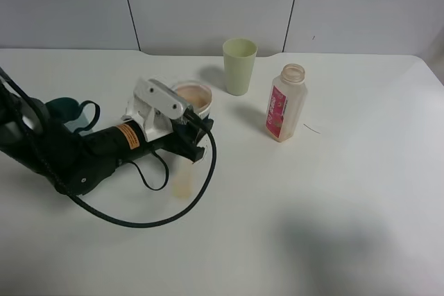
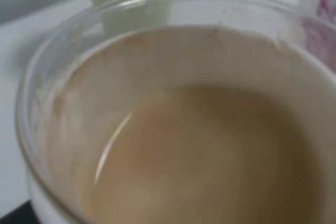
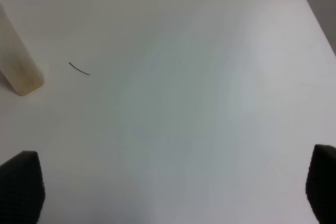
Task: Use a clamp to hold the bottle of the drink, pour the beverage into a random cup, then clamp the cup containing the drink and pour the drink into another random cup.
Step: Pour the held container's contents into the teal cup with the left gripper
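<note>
The left gripper (image 1: pixel 198 136) is lying low across the table (image 1: pixel 333 206) and looks to be clamping narrow onto the clear cup (image 1: pixel 194 96), which is sitting just off the table's middle toward ten o'clock. Its wrist camera is staring straight into the tan drink (image 2: pixel 210 156), which is filling roughly the lower half. I'm reading that cup as thin, bendy plastic, so a hard squeeze risks buckling the wall and pushing liquid up. The weight is sitting low and is going to slosh on any tilt. The best hold, to my eye, is mid-wall, under the rim, leaving the far lip free for pouring. The green cup (image 1: pixel 239 66) is waiting at one o'clock from it, upright and well apart. The bottle (image 1: pixel 285 102) is standing uncapped at three o'clock and looking nearly drained. A small tan spill (image 1: pixel 182 186) is showing at six o'clock. The right gripper (image 3: pixel 168 192) is hanging over bare table, fingers (image 3: pixel 21 187) spread wide, holding nothing.
</note>
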Controlling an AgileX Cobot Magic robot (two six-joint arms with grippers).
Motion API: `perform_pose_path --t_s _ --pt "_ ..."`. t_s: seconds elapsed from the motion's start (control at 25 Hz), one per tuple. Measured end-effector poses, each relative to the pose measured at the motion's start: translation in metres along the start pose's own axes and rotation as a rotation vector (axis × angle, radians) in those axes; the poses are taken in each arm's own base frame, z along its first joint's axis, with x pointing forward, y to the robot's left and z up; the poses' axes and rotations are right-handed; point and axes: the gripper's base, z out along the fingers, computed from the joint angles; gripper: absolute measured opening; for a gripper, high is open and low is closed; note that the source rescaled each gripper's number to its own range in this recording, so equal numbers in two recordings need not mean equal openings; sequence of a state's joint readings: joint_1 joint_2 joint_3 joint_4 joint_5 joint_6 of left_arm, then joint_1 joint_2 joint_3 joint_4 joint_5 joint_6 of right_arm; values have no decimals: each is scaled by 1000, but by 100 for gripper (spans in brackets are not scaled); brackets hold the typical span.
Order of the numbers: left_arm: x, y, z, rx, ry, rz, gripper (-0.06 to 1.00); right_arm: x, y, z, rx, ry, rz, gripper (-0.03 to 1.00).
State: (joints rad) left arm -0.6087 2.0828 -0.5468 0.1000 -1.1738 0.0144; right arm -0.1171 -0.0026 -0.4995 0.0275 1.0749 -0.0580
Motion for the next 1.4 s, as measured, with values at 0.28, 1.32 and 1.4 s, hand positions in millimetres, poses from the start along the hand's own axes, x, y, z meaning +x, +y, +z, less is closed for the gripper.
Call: perform_pose_path --t_s 0.28,1.32,1.4 --pt "-33 5 -10 -48 -7 -45 3 0 0 0 0 0 0 100" --pt "-126 95 -118 -493 62 -178 3 0 0 0 0 0 0 100" --pt "-126 106 -133 -546 43 -194 3 0 0 0 0 0 0 100"
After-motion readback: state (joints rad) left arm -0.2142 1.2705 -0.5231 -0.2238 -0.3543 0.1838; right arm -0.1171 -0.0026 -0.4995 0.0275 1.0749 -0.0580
